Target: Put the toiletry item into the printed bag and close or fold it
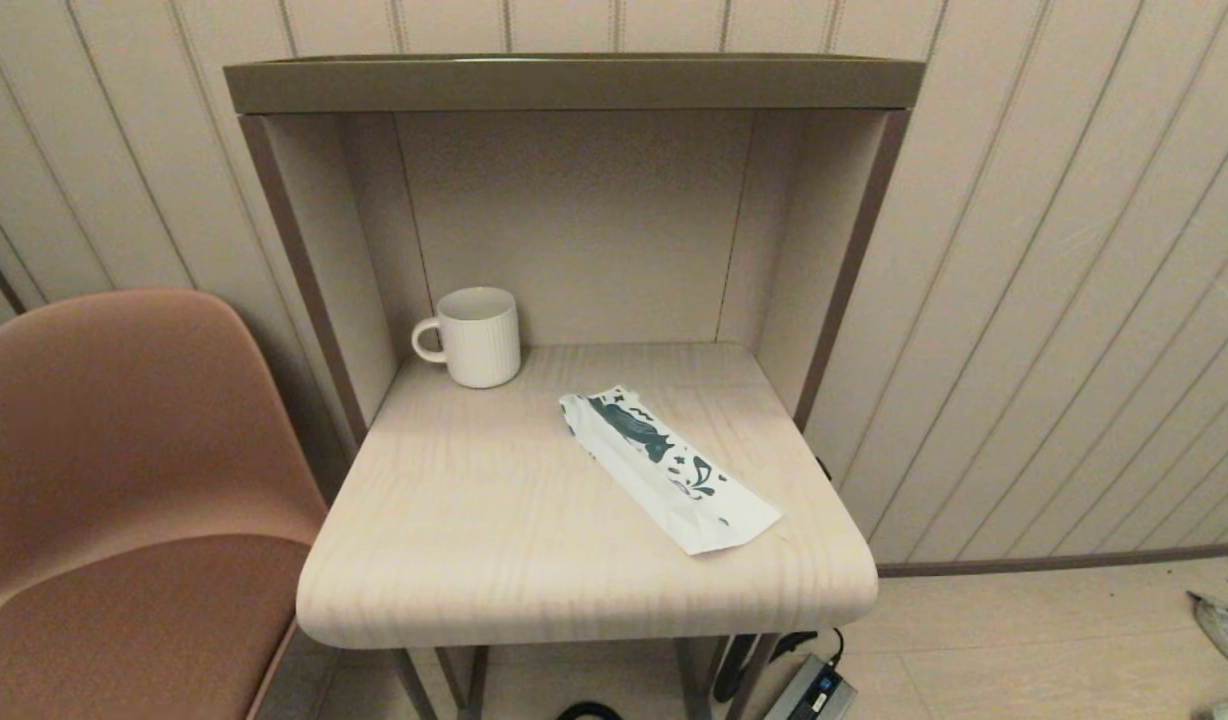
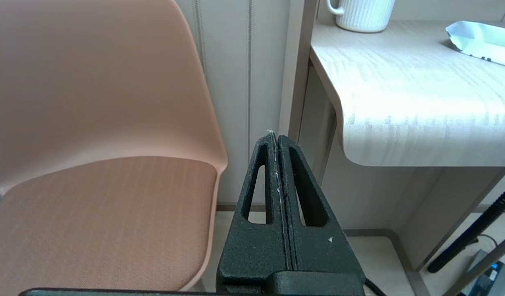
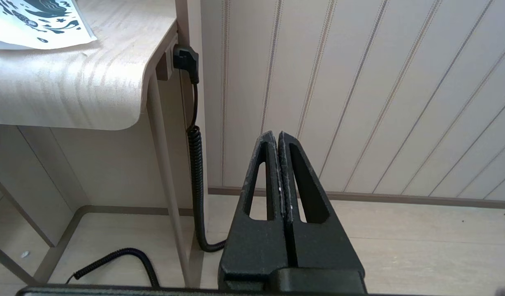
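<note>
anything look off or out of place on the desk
Nothing is spilled or damaged. The printed bag lies flat and askew, slanted across the desk; the mug stands upright at the back. No toiletry tube is visible. Left gripper and right gripper are below desk level.

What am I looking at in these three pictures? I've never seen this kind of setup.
A two-armed robot, seen through its own cameras. One picture looks down from its head at a pale wood-grain desk. On it stand a ribbed white mug and a flat white paper bag printed in dark teal. A pink chair stands beside the desk. No tube shows. The other two pictures come from wrist cameras. The left gripper hangs below the desk edge near the chair, its black fingers shut, holding nothing. The right gripper hangs by the wall, likewise shut and empty.
</note>
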